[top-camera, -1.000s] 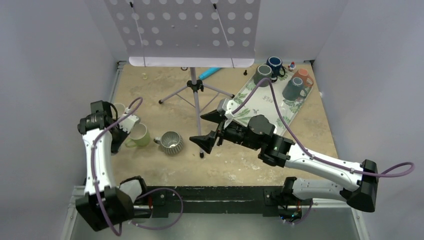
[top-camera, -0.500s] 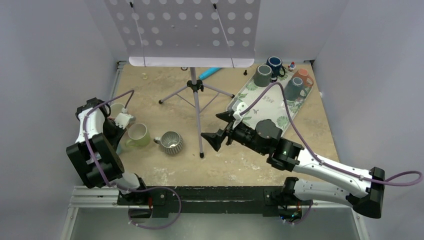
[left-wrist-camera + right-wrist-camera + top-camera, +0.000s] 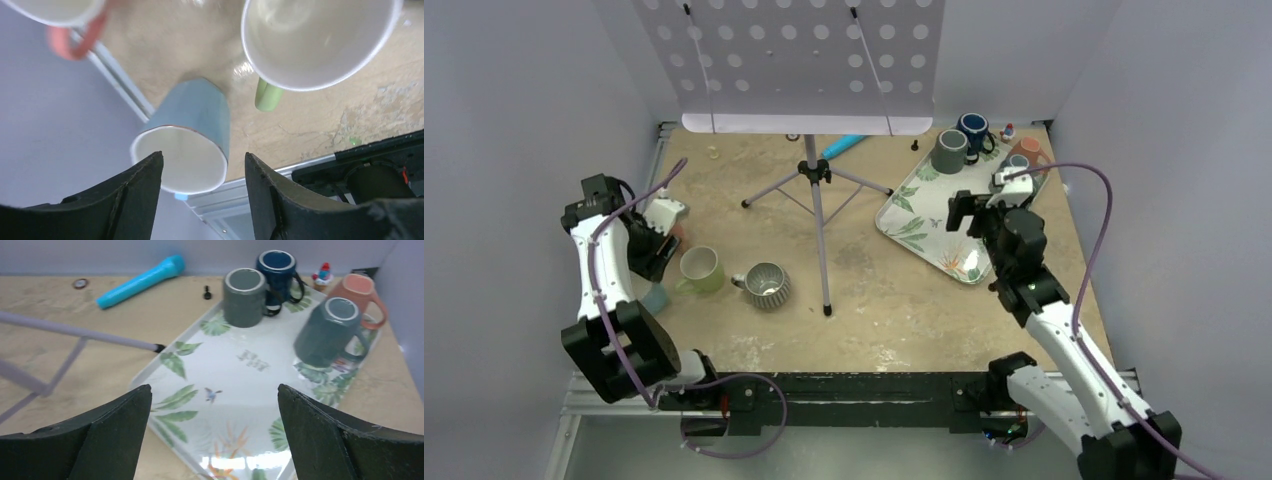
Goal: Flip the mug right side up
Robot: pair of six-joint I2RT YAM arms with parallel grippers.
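Observation:
A light blue mug (image 3: 187, 142) stands mouth up at the table's left edge, and it also shows in the top view (image 3: 656, 297). My left gripper (image 3: 202, 156) hovers over it, open, with the fingers either side of the rim and apart from it. From above, the left gripper (image 3: 652, 255) sits just behind that mug. My right gripper (image 3: 214, 389) is open and holds nothing, over the leaf-print tray (image 3: 235, 390). In the top view the right gripper (image 3: 979, 205) is over that tray (image 3: 914, 225).
A green mug (image 3: 701, 270) and a patterned grey mug (image 3: 767, 285) sit right of the blue one. An orange-red mug with a white inside (image 3: 75, 42) is behind it. Grey (image 3: 243, 297), dark blue (image 3: 276, 267), teal (image 3: 327, 330) and orange (image 3: 357, 290) mugs crowd the tray's far end. A music stand (image 3: 814, 180) occupies the middle.
The left gripper has opened, and the blue mug now stands free below it. The right arm, still open, has swung from the table's middle to over the tray.

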